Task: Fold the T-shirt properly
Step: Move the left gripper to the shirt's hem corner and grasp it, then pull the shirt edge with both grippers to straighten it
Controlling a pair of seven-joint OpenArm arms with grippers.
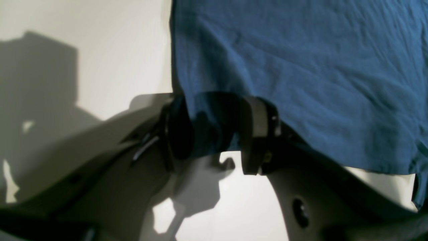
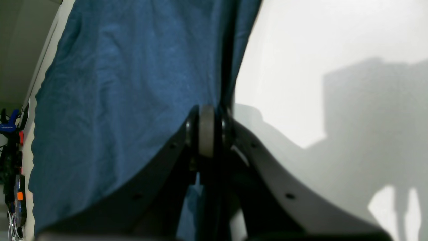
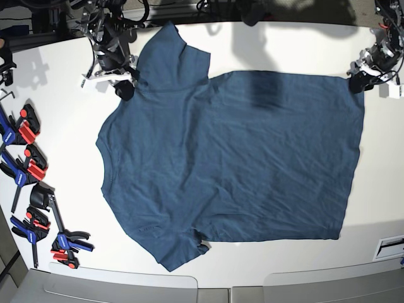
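One T-shirt [image 3: 233,158] is spread flat across the middle of the white table [image 3: 385,189], its hem toward the table's right edge and its collar side toward the left edge. Its far shoulder is pinched by the right gripper [image 2: 209,129], whose jaws are closed tight on a ridge of cloth, while the far hem corner lies between the wider-set, still closing jaws of the left gripper [image 1: 217,130], cloth bunched between them. Both far corners are probably being gripped so that the far edge can be lifted and carried toward the near edge. Bare surface is left along the near and right edges, whereas several clamps [image 3: 31,170] are crowded along the left edge.
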